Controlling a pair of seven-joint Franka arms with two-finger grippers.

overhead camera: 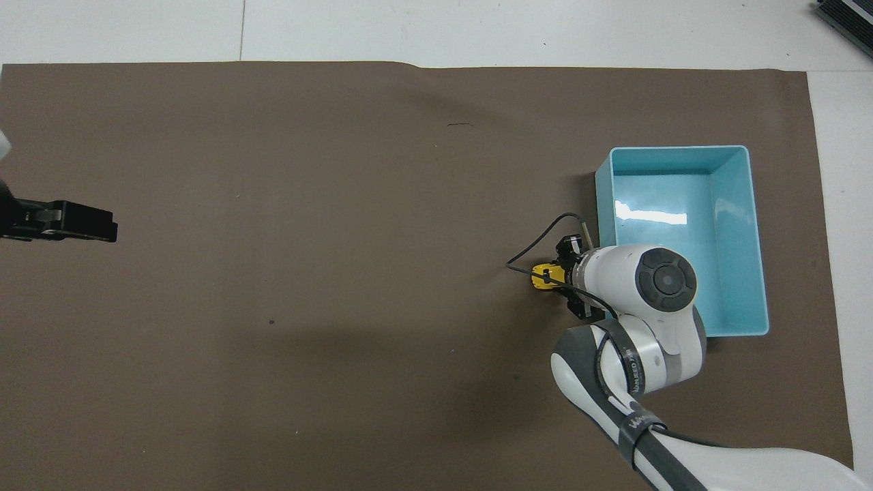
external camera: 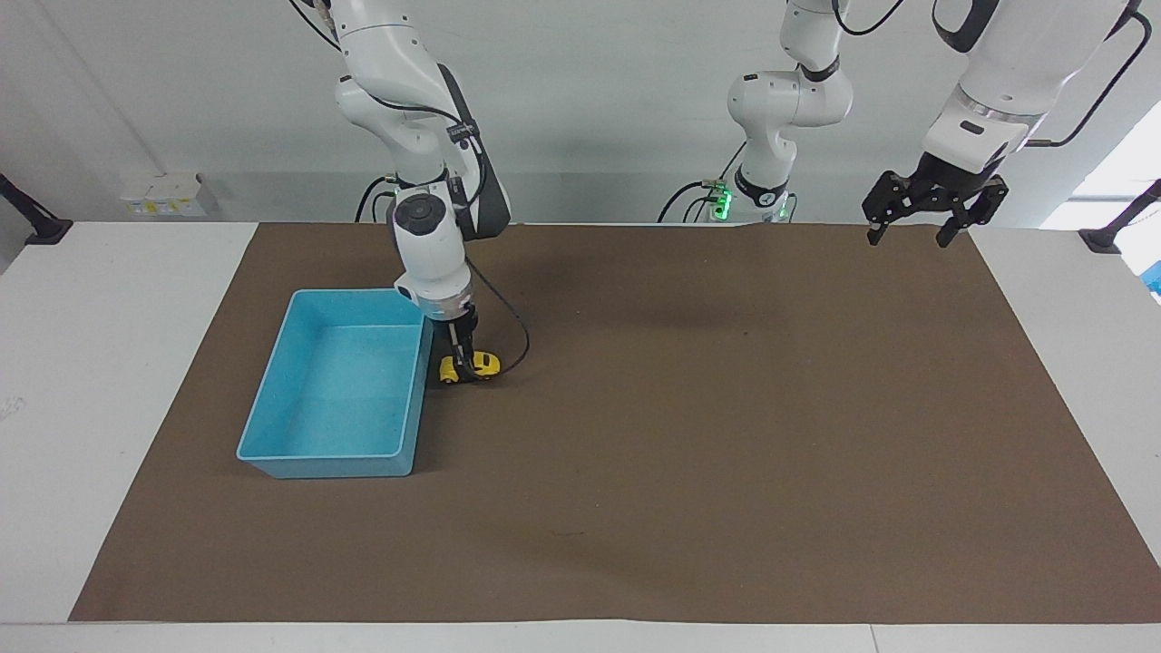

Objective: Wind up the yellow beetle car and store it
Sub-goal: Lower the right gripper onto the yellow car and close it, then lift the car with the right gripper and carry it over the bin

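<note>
Right end effector (external camera: 464,363) closing around one yellow beetle car (external camera: 470,366) on brown mat (external camera: 726,453), just beside one blue bin (external camera: 272,381). Left end effector (external camera: 911,238) spread open, over mat edge, waiting.

Both arms have glossy white shells, grey joint bands, black cables and black jaws.

wall (external camera: 590,109): plain white, along the worktop's robot edge | worktop (external camera: 109,363): white table, brown mat (external camera: 680,435) over most of it | socket box (external camera: 163,195): low on wall, right arm's corner | daylight (external camera: 1120,172): bright, left arm's corner
</note>
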